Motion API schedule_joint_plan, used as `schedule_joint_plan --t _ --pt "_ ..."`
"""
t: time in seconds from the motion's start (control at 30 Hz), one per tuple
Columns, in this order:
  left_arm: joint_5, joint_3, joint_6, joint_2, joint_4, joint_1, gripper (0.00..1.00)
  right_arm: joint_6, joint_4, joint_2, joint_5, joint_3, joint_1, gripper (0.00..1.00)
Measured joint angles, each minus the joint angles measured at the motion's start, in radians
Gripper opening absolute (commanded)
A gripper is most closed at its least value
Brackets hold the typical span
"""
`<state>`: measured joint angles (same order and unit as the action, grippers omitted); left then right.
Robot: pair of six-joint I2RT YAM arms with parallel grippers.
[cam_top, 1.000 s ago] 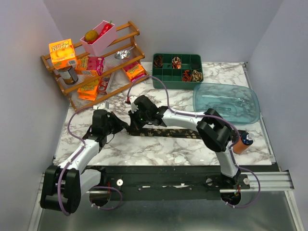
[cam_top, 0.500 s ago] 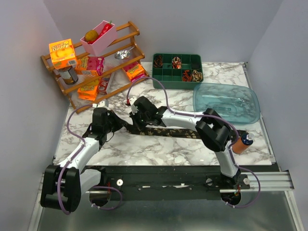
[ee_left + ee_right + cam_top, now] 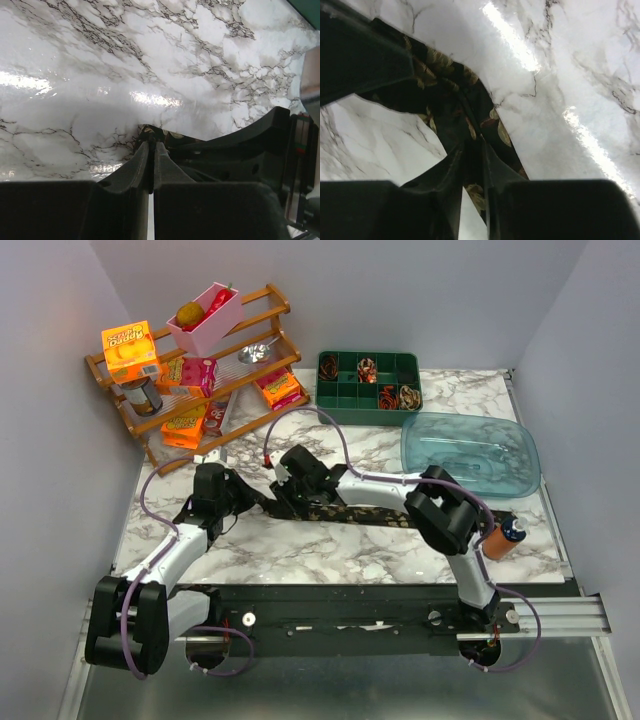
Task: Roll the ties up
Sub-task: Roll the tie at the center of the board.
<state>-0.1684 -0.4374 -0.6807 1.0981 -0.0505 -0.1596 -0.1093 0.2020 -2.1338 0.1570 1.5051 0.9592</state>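
Pinching the tie [image 3: 370, 517] end in closed jaws of left gripper [image 3: 151, 146], right gripper [image 3: 472, 144] opening, probably starting the first coil.

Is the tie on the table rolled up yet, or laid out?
Laid out: the tie lies as a long flat strip on the table, no coil visible; the left gripper is shut on its left end.

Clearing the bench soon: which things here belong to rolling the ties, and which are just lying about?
Job: flat tie, rolled ties, green tray, left tool, right tool.
Lying about: wooden rack, blue tub, orange bottle.
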Motion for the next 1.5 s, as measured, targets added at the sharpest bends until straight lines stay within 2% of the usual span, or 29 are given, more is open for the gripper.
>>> schedule_joint_plan --t 0.07,0.1,0.2,0.3,0.5,0.77,0.87,1.0,1.23,1.3,1.47,1.5 --pt "0.001 0.000 0.000 0.000 0.000 0.000 0.11 0.026 -0.003 0.026 0.008 -0.030 0.000 0.67" --pt "0.001 0.000 0.000 0.000 0.000 0.000 0.11 0.036 -0.007 0.038 0.011 -0.045 0.000 0.79" --pt "0.001 0.000 0.002 0.000 0.000 0.000 0.11 0.079 -0.031 0.068 0.026 -0.076 0.000 0.92" --pt "0.001 0.000 0.003 0.002 0.000 0.000 0.11 0.099 -0.048 0.071 0.035 -0.081 0.000 0.98" --pt "0.001 0.000 0.003 0.007 0.000 0.000 0.11 0.134 -0.077 0.063 0.045 -0.084 0.000 0.99" --pt "0.001 0.000 0.003 0.015 -0.001 0.000 0.11 0.160 -0.106 0.020 0.056 -0.074 0.000 0.90" --pt "0.001 0.000 0.003 0.014 -0.001 0.000 0.12 0.166 -0.124 0.006 0.055 -0.063 0.000 0.83" --pt "0.001 0.000 0.003 0.014 -0.001 0.000 0.12 0.181 -0.142 -0.007 0.046 -0.055 0.001 0.64" --pt "0.000 0.000 -0.003 0.015 -0.015 0.000 0.12 0.220 -0.164 -0.018 -0.011 -0.055 0.026 0.59" --pt "-0.001 0.000 -0.006 0.015 -0.019 0.000 0.12 0.227 -0.168 -0.019 -0.026 -0.055 0.037 0.52" --pt "-0.006 0.000 -0.012 0.018 -0.031 0.000 0.15 0.232 -0.172 -0.021 -0.041 -0.055 0.048 0.49" --pt "-0.007 0.000 -0.013 0.018 -0.032 0.000 0.17 0.232 -0.172 -0.021 -0.042 -0.055 0.048 0.46"
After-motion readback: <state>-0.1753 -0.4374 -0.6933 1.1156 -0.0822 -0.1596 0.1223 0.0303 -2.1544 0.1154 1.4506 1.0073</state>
